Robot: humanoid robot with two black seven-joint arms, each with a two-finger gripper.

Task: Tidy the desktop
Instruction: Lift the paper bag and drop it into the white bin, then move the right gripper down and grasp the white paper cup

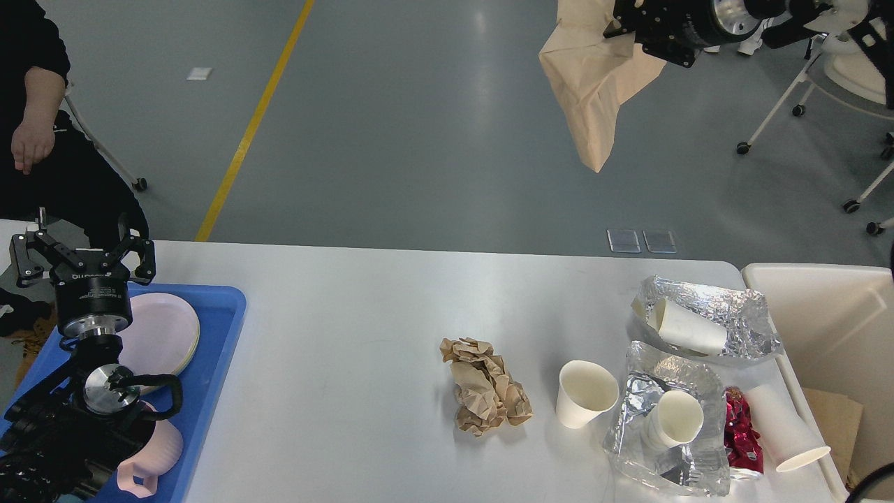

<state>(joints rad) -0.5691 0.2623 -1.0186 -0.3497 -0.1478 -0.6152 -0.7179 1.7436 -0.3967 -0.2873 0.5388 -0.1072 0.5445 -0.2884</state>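
Four paper cups [585, 393], two foil sheets [740, 318], one crumpled paper [484, 395], one paper bag [594, 77], one tray [220, 328], one bin [838, 314].
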